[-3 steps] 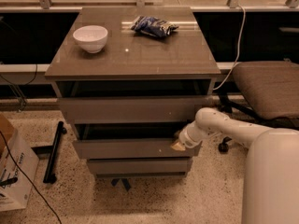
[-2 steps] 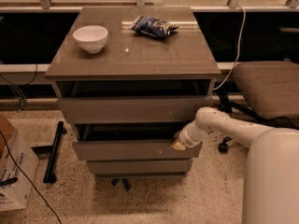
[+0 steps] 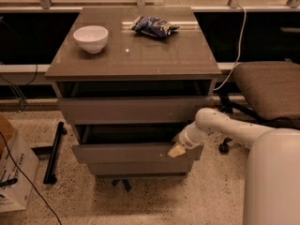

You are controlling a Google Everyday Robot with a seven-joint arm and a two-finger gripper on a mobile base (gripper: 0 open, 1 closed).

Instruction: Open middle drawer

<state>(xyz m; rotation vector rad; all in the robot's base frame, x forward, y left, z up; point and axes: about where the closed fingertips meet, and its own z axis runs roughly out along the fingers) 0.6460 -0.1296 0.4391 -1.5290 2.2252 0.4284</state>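
The counter (image 3: 140,55) on the cabinet is a glossy grey-brown. The middle drawer (image 3: 122,152) has a plain front in the same grey-brown, matt, with a dark gap above it. Toward the cabinet's left side stands a plain white bowl (image 3: 91,38), and toward its back edge lies a dark blue bag (image 3: 154,26) with white markings. The gripper (image 3: 176,150), cream-tan, is at the cabinet's front by the middle drawer's right end, on a white arm (image 3: 225,125). Right of the cabinet is a brown-grey chair seat (image 3: 267,86). The floor (image 3: 93,200) around the cabinet is beige with dark speckles.
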